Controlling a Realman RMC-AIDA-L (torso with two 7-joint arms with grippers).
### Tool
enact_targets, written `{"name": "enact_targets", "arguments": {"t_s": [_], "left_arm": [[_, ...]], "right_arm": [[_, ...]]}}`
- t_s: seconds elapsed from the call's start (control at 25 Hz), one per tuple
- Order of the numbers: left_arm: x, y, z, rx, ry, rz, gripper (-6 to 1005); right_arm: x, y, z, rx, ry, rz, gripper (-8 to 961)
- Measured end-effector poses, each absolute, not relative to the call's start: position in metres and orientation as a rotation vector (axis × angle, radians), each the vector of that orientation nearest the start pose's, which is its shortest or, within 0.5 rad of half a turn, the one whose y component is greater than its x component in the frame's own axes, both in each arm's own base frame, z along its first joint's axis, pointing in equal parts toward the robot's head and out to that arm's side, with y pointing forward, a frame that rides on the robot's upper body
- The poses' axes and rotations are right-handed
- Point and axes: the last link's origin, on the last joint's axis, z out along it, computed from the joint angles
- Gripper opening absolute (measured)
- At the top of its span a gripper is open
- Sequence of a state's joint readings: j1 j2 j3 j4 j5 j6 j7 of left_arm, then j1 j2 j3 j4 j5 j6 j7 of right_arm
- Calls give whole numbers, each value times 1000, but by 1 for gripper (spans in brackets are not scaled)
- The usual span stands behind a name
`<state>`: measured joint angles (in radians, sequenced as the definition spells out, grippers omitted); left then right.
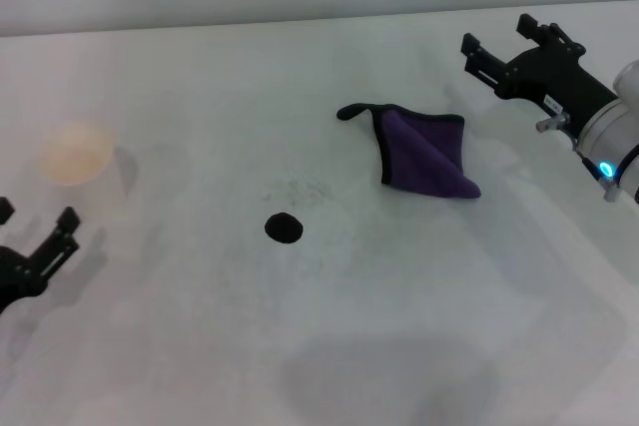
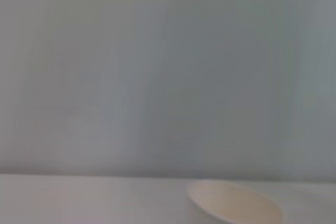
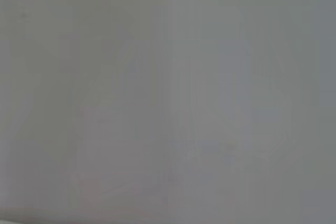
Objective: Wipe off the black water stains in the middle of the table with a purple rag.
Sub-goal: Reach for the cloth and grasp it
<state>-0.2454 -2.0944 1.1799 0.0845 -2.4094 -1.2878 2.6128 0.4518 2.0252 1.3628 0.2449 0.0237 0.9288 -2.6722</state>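
The purple rag (image 1: 424, 152) lies folded on the white table (image 1: 329, 346), right of centre, its black corner pointing left. The black water stain (image 1: 283, 227) is a small round blot to the rag's lower left, apart from it and uncovered. My right gripper (image 1: 502, 37) hovers open at the far right, beyond and to the right of the rag, holding nothing. My left gripper (image 1: 35, 218) sits open and empty at the near left edge, far from both. The right wrist view shows only a blank grey surface.
A white paper cup (image 1: 75, 154) stands at the left, just beyond the left gripper; its rim (image 2: 236, 205) shows in the left wrist view. A faint grey speckled smudge (image 1: 300, 190) lies just above the black blot.
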Motion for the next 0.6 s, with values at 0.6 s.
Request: {"name": "enact_targets", "arguments": {"t_s": [0.6], "left_arm": [[-390, 222, -19, -1660, -838, -747, 887]], "right_arm": [[280, 382, -37, -2040, 631, 653, 872]]}}
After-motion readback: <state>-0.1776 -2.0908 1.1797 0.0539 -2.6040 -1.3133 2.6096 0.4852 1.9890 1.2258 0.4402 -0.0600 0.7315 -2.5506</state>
